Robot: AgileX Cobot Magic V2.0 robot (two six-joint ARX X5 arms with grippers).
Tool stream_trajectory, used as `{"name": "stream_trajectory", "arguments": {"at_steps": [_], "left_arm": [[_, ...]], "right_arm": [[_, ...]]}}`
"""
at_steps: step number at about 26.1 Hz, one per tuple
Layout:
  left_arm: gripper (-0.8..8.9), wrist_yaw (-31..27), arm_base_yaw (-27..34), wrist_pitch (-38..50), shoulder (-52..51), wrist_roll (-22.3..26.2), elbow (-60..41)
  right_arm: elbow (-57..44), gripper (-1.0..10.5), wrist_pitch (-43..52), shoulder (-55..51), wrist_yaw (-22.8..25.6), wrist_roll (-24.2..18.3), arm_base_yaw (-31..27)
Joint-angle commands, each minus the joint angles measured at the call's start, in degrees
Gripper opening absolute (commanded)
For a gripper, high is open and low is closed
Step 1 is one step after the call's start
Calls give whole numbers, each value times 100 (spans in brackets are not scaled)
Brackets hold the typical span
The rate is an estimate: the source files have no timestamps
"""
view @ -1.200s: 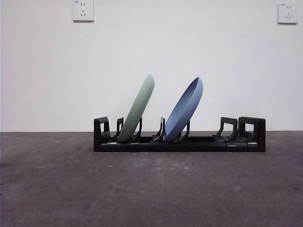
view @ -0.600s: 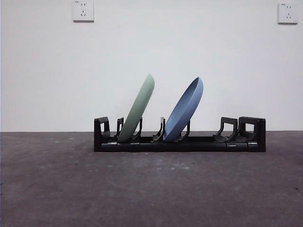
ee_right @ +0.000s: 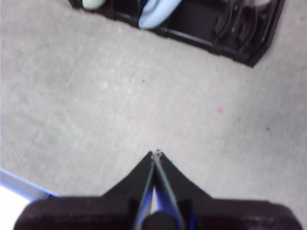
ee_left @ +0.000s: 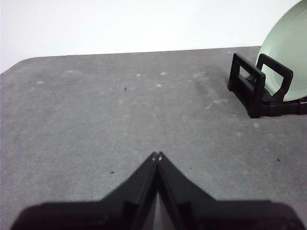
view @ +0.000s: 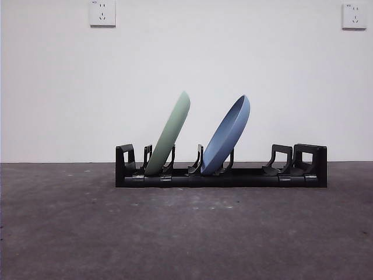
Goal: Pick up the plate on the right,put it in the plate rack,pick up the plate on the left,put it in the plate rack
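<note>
The plate rack (view: 221,172) stands on the grey table (view: 186,233), and both plates are in it, each one leaning to the right between the prongs. The green plate (view: 170,135) is near the left end of the rack, and the blue plate (view: 227,135) is around the middle. The left gripper (ee_left: 157,156) is over bare table beside the rack end, its jaws pressed together and holding nothing. The right gripper (ee_right: 156,153) is also closed and empty, well apart from the rack.
</note>
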Motion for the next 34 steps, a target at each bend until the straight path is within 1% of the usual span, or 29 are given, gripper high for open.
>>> {"name": "stream_trajectory", "arguments": {"at_steps": [1,2,4,5,6,9,10,13,15,18,22,28,31,34], "left_arm": [[-3,2,22,39,2,-57,-61],[-3,2,22,39,2,-57,-61],[-3,2,22,39,2,-57,-61],[-3,2,22,39,2,-57,-61],[-3,2,22,39,2,-57,-61],[-3,2,22,39,2,-57,-61],[-3,2,22,39,2,-57,-61],[-3,2,22,39,4,-57,-61],[-3,2,22,39,9,-57,-61],[-3,2,22,39,22,-57,-61],[-3,2,22,39,24,-57,-61],[-3,2,22,39,24,-57,-61],[-3,2,22,39,24,-55,-61],[-3,2,22,39,24,-57,-61]], "right_arm": [[-31,2,153,15,7,31,7],[-28,2,229,-9,74,-9,-9],[-28,2,470,-238,476,-415,-186],[-31,2,754,-404,575,-501,-363],[-33,2,1071,-595,483,-498,-573],[-42,2,1777,-1189,-339,-459,-1399],[-46,2,1880,-1349,-411,-490,-1681],[-236,2,2177,-1882,-409,-999,-2496],[-691,2,2732,-2319,-409,-1182,-2809],[-1681,2,3753,-2968,-409,-1172,-2990],[-3222,2,4822,-3810,-411,-1163,-3008],[-5401,2,5687,-4809,-409,-1137,-3003],[-6286,2,6039,-5204,-404,-938,-3003],[-7055,2,6354,-5580,-289,-564,-3003]]}}
